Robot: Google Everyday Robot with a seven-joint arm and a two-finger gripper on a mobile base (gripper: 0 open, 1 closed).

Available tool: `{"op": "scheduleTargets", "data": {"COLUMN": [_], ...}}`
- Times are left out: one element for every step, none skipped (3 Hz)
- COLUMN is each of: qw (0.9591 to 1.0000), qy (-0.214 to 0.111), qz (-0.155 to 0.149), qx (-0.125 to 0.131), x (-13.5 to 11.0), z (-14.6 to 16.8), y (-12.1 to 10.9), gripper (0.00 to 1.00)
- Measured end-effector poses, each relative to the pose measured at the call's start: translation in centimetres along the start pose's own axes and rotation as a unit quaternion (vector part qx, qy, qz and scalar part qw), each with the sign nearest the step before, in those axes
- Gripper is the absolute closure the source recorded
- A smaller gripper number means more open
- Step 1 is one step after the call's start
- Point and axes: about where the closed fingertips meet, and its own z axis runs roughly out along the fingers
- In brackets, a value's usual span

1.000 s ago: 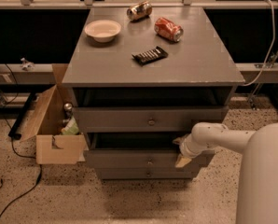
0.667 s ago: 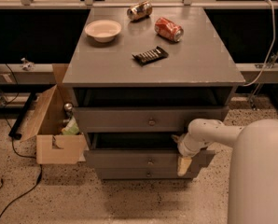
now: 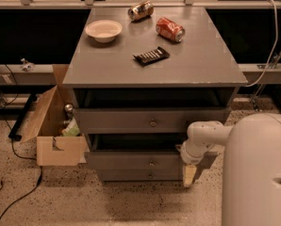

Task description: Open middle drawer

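Observation:
The middle drawer (image 3: 131, 160) is the mid-height grey front with a small round knob (image 3: 151, 163), below the taller top drawer (image 3: 131, 120) and above the slim bottom drawer (image 3: 131, 175). It stands a little out from the cabinet, with a dark gap above it. My gripper (image 3: 189, 174) hangs downward at the right end of the middle drawer's front, to the right of its knob, with its tan tip level with the bottom drawer. My white arm (image 3: 204, 135) reaches to it from the right.
On the cabinet top (image 3: 197, 65) lie a white bowl (image 3: 103, 30), a chocolate bar (image 3: 151, 56), a red can (image 3: 170, 29) and a brown can (image 3: 141, 10). An open cardboard box (image 3: 55, 135) stands on the floor at the left, with cables beside it. My white body (image 3: 258, 173) fills the lower right.
My gripper has dropped a little along the drawer's right end, and my arm and body have shifted left. The drawers look the same.

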Motion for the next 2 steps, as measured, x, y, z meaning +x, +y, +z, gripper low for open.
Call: {"op": "scheduleTargets", "data": {"qw": [0.9997,0.9992], "qy": [0.019,0.028], "qz": [0.012,0.026], "qx": [-0.006,-0.012], "x": [0.3,0.5], "z": [-0.8,-1.1], "y": [2.8,6.0], "gripper": [0.16,0.40]}}
